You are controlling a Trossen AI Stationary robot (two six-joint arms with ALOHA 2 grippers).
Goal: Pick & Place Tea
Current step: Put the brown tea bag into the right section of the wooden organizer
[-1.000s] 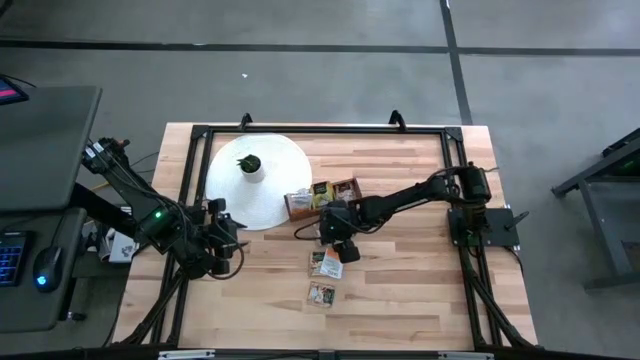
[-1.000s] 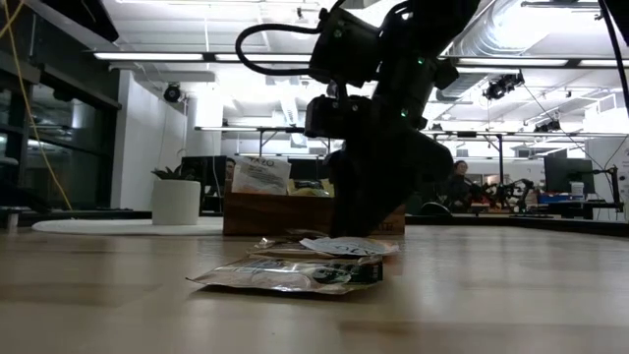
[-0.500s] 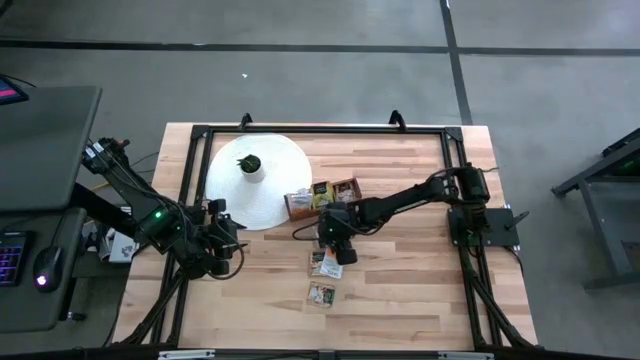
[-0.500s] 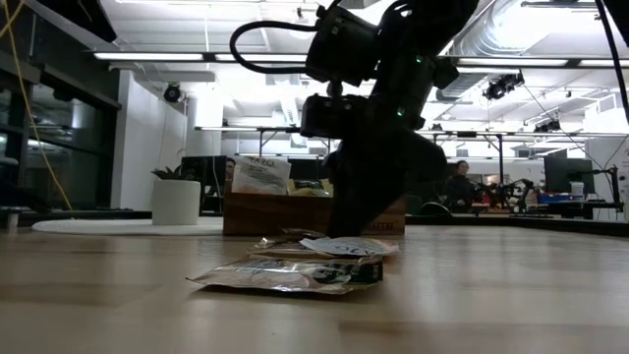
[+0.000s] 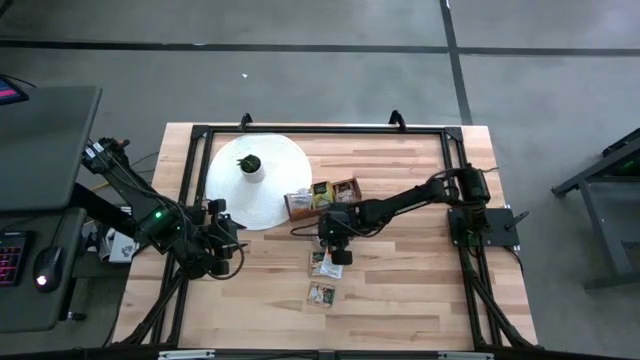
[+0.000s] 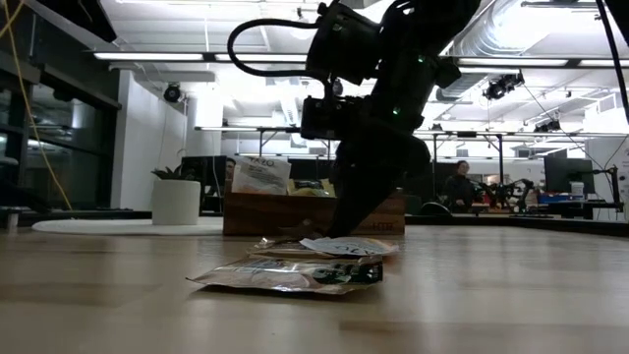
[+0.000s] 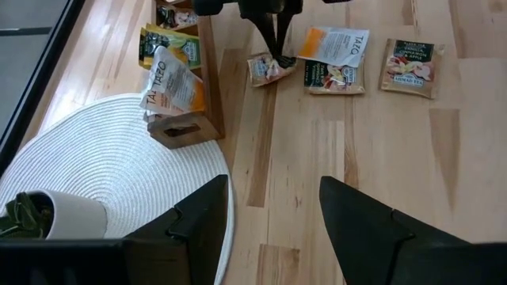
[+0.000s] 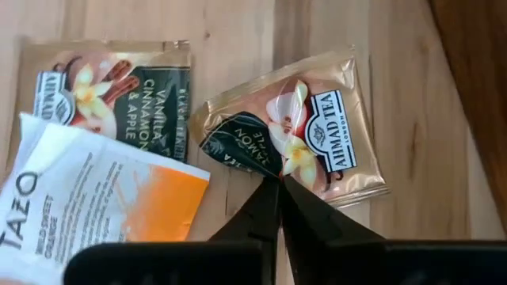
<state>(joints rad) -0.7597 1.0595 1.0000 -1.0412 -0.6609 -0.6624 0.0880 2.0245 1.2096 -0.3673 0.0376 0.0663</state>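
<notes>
The right gripper [image 8: 279, 184] pinches a crumpled gold "AHMAD TEA" sachet [image 8: 305, 134] lying on the wooden tabletop [image 5: 400, 280] beside the long brown wooden box [image 7: 207, 71]; a second ago its fingers stood wide. An orange-and-white "TAZO" sachet [image 8: 87, 214] overlaps a gold "VANILLA CINNAMON & APPLE" one [image 8: 119, 83] just beside. The left gripper [image 7: 269, 218] hangs open near the white woven mat [image 7: 103, 182].

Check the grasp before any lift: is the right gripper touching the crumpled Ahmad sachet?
Touching. In the right wrist view the right gripper is shut with its fingertips pinching the crumpled Ahmad sachet at its edge, no gap showing.
</notes>
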